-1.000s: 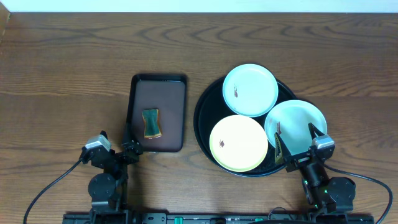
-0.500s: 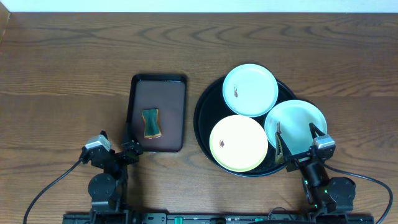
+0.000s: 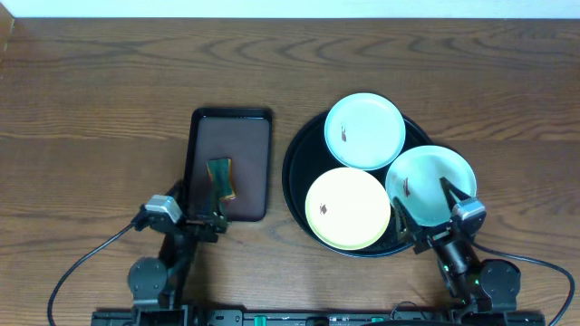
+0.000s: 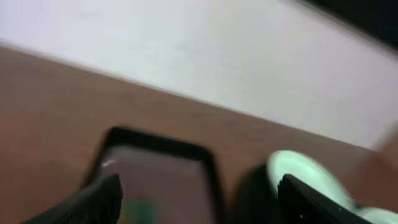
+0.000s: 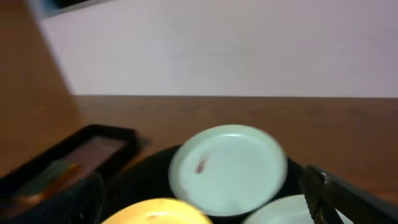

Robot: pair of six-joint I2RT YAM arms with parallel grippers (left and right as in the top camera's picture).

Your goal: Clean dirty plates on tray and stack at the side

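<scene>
**A:** How did the jaws stand?

**B:** Both sets stood wide with nothing between them. The left gripper (image 3: pixel 201 217) sat at the near end of the small rectangular dark brown tray (image 3: pixel 232 136). The right gripper (image 3: pixel 433 217) hung over the near edge of the right-hand pale mint plate (image 3: pixel 435 177).

**A:** And the plates, where were they?

**B:** All three lay on the large round glossy black tray (image 3: pixel 294 167). The far pale mint plate (image 3: pixel 364 131) was at the back and the pale yellow plate (image 3: pixel 347 208) at the front. The right-hand one lay out over the tray's right rim.

**A:** So was any of the job done?

**B:** I judged it not begun. Each plate showed a small dark smudge, and none stood on the brown wood-grain tabletop (image 3: pixel 109 109) beside the tray. All the wiping and all the stacking were left to do.

**A:** What would do the wiping?

**B:** Probably the little green-and-brown pad (image 3: pixel 220 178) on the brown tray, though it was too small to tell sponge from cloth.

**A:** What else was unclear?

**B:** Both wrist views were blurred and showed only soft shapes of trays and plates. The right gripper hid part of the mint plate's near edge and the tray rim beneath it. I could not tell whether its fingertips touched the plate.
</scene>
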